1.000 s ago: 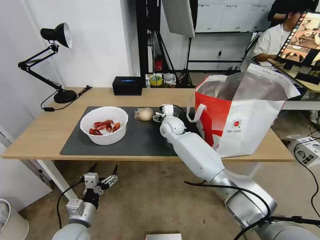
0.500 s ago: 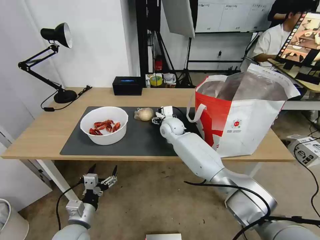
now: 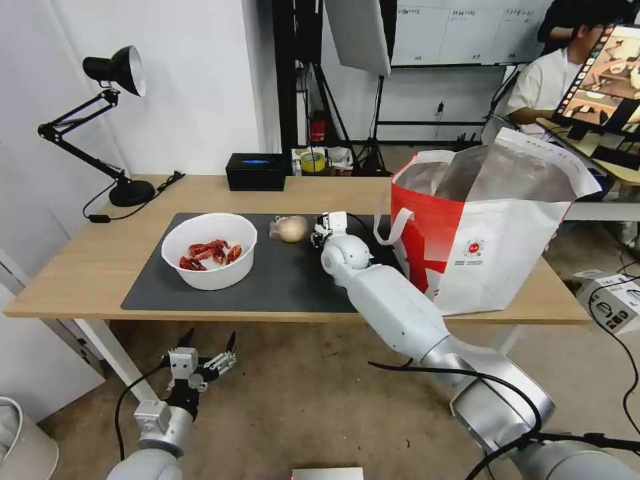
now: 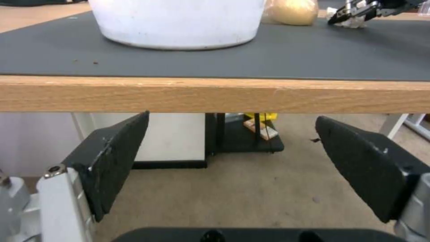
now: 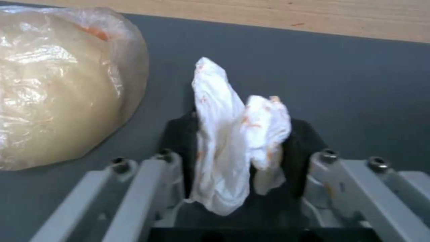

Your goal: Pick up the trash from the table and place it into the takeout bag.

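Right gripper (image 5: 242,148) closing on crumpled tissue (image 5: 237,134) just beside bagged bun (image 5: 58,87); loose folds likely to slip free during lift

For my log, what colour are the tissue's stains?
Orange on the white tissue, clearest in the right wrist view.

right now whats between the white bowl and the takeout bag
In the head view, the bagged bun and the right tool closing on the tissue lie between bowl and bag.
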